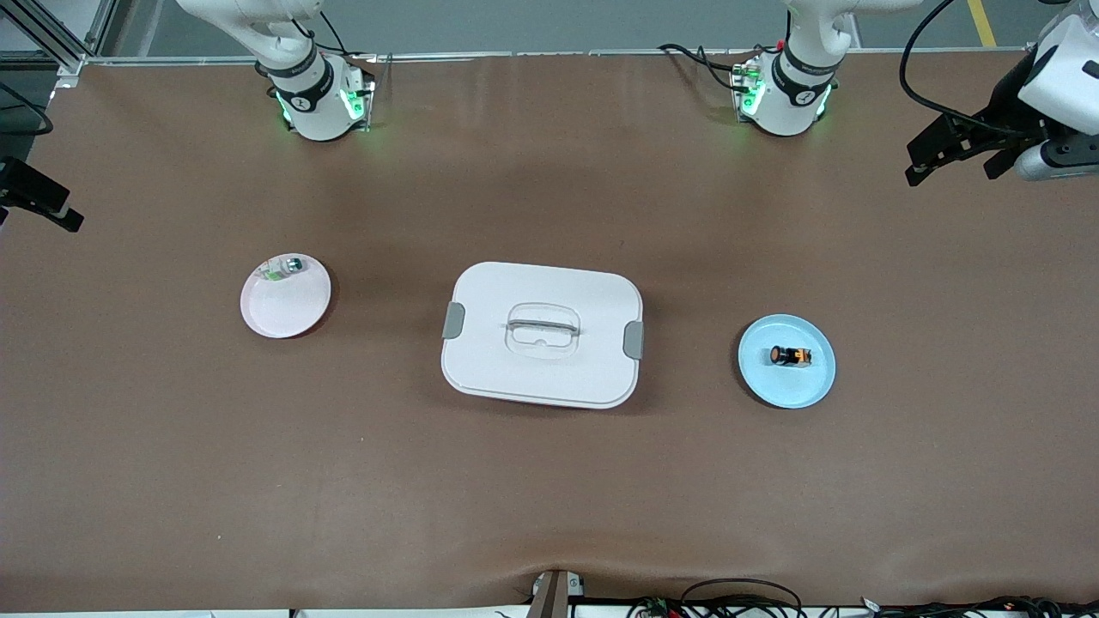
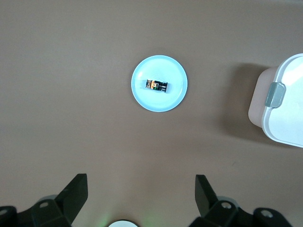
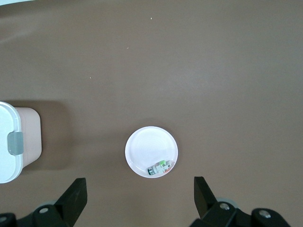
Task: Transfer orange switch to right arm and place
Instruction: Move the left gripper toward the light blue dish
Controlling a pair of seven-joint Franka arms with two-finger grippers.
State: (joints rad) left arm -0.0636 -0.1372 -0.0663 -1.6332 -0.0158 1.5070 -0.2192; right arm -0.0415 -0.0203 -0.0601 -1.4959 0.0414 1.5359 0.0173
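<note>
Brown matting covered the whole table (image 1: 549, 498), with both arm bases standing along its edge farthest from the front camera. At the middle sat a white lidded box (image 1: 543, 335) with grey side latches and a clear handle set into the lid.

Toward the left arm's end lay a light-blue plate (image 1: 786, 360), and on it the orange switch (image 1: 790, 355) rested on its side, near the plate's centre. The left gripper (image 1: 962, 156) hung high over the table's edge at that end, well apart from the plate; its jaws stood wide open and held nothing. In the left wrist view the switch (image 2: 156, 86) showed far out ahead of the two black fingertips (image 2: 75, 189), roughly on the line midway between them, with the box off to one side.

Toward the right arm's end lay a white plate (image 1: 285, 295) carrying a small clear-green and silver component (image 1: 283, 268) at its rim. The right gripper (image 3: 139, 196) waited high up with its jaws spread just as wide and empty, the white plate (image 3: 151, 151) lying ahead of the gap between them.
</note>
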